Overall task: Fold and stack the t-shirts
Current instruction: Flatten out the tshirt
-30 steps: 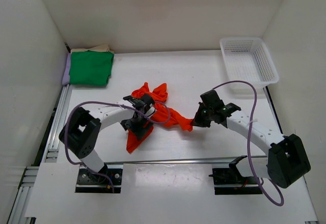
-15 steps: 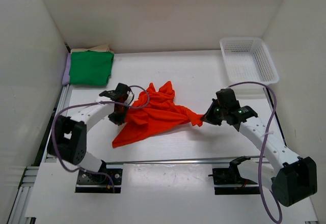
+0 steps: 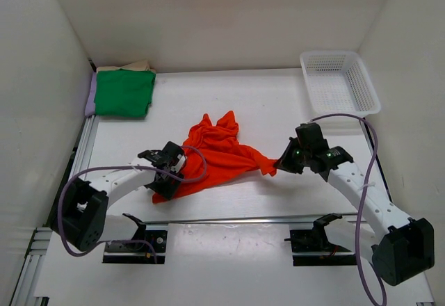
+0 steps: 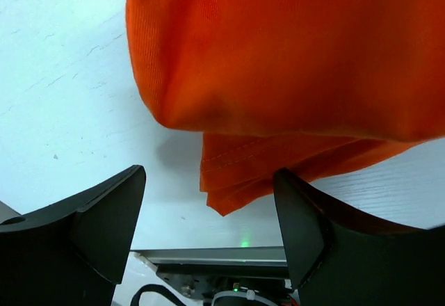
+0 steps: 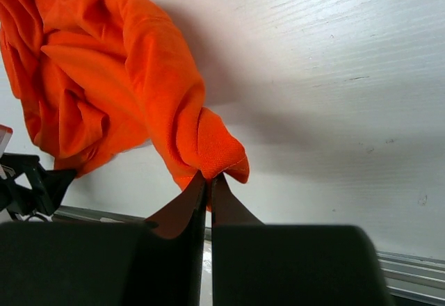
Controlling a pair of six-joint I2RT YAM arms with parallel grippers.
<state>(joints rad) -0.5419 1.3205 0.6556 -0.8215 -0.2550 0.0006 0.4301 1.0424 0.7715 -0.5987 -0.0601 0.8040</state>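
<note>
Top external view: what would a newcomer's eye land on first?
The crumpled orange-red cloth t-shirt sprawled mid-table. The right gripper pinches its right end, while the left gripper stands open at its near-left corner. A folded bright green cloth t-shirt sits at the far-left corner.

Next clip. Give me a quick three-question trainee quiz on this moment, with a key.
1. True or false: the right fingers are shut on the orange-red t-shirt.
2. Which shirt lies on top of the folded stack in the far-left corner? A) green t-shirt B) beige C) lilac
3. Fill in: the left fingers stand ___, gripping nothing.
Key: 1 true; 2 A; 3 open.
</note>
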